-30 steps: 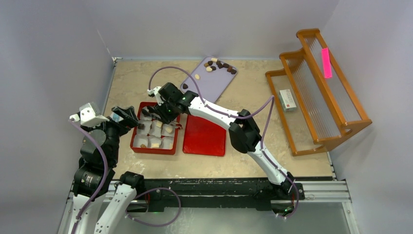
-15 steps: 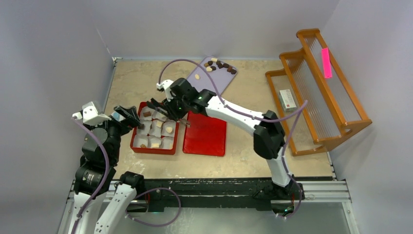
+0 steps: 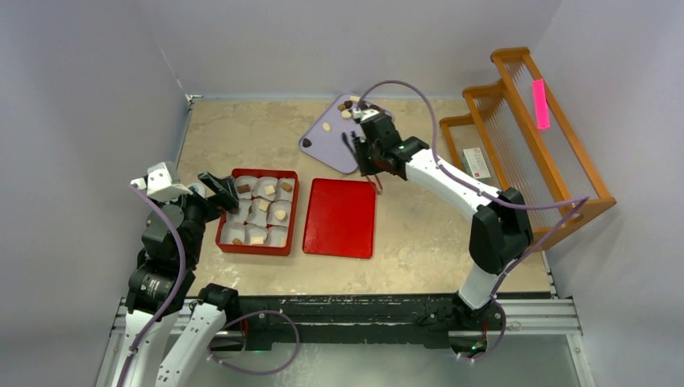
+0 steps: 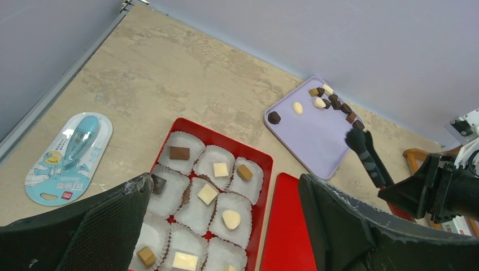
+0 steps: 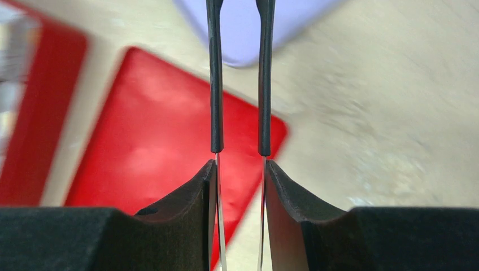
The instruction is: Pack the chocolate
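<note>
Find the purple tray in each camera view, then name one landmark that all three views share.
Top external: the purple tray sits upper centre, at the far side of the table.
Left wrist: the tray is upper right, with chocolates along its far end.
Right wrist: the tray is at the top edge, behind the fingers.
Shared landmark: the flat red lid, just near of the tray.

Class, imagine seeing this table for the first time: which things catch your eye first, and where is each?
Brightest is the red box left of the table's centre, its white paper cups holding chocolate pieces, with a flat red lid just to its right. Farther back, a lavender tray carries loose pieces, with the right gripper at its right side. An orange wooden rack stands at the far right.
</note>
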You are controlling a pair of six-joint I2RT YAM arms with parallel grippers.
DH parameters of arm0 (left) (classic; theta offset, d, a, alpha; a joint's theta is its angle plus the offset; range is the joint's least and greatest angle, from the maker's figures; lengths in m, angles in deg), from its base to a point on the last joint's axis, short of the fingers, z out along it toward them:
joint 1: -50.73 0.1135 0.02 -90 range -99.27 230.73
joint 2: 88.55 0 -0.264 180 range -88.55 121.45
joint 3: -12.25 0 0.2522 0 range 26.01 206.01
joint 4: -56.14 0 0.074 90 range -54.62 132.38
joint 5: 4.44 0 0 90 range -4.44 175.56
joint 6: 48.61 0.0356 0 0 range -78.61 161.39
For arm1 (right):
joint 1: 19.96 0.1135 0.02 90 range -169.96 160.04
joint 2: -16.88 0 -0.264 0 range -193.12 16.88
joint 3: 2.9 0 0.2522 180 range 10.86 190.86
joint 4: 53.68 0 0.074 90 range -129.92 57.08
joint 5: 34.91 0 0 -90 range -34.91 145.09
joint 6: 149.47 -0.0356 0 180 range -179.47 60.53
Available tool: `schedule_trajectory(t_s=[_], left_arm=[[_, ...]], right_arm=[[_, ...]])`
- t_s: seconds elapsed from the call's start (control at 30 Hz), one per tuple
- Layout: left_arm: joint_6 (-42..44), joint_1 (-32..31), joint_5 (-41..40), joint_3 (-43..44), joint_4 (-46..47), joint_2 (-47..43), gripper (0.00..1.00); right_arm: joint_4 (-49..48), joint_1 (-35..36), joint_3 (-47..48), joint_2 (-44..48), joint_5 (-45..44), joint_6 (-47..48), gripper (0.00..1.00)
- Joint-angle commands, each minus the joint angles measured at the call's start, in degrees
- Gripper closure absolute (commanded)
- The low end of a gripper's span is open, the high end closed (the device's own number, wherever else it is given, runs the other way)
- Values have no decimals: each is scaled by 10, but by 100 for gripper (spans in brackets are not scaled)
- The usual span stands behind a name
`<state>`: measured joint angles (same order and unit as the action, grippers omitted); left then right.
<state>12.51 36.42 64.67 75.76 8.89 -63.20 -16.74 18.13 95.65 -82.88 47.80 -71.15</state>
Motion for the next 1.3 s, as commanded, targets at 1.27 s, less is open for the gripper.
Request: schedule_trajectory(t_s=[1.27], left_arm=[[9,2,11,-3,27,10,0]], right_arm=[[14,-138,-171,17,-67,-93,25]])
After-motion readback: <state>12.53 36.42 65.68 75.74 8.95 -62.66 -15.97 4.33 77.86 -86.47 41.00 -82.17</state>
